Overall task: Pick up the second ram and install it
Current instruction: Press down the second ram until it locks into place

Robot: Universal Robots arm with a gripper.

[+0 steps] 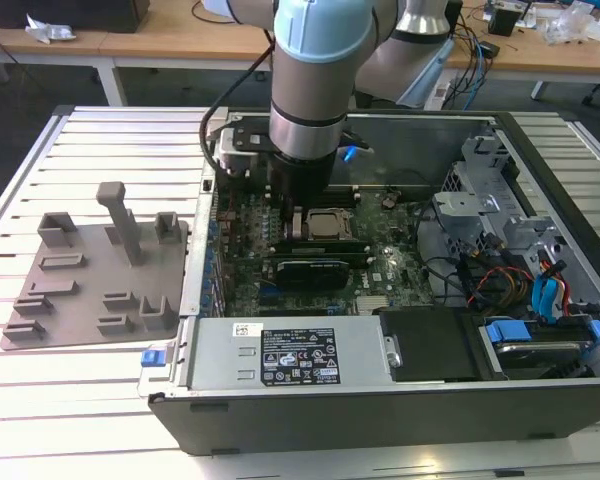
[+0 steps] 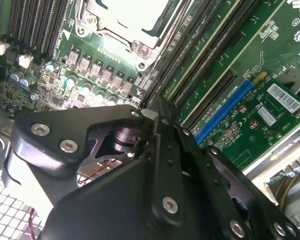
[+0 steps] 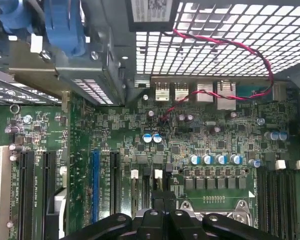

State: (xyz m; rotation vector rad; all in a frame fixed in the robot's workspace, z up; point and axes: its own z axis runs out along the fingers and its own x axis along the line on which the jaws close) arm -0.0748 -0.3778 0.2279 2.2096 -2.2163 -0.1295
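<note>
Exterior view puts the arm upright over the open computer case [image 1: 400, 425], its wrist lowered toward the motherboard [image 1: 380, 275] just beside the processor socket [image 1: 325, 225] at frame centre, a posture that suits pressing a stick into a slot. In the first wrist view the gripper [image 3: 160, 201] sits at bottom centre with its fingers [image 3: 154, 202] drawn nearly together over the white-latched memory slots [image 3: 135, 186]. I cannot tell whether the second ram is pinched between them; no green stick is distinguishable, and none lies on the grey tray [image 1: 75, 300] at left.
</note>
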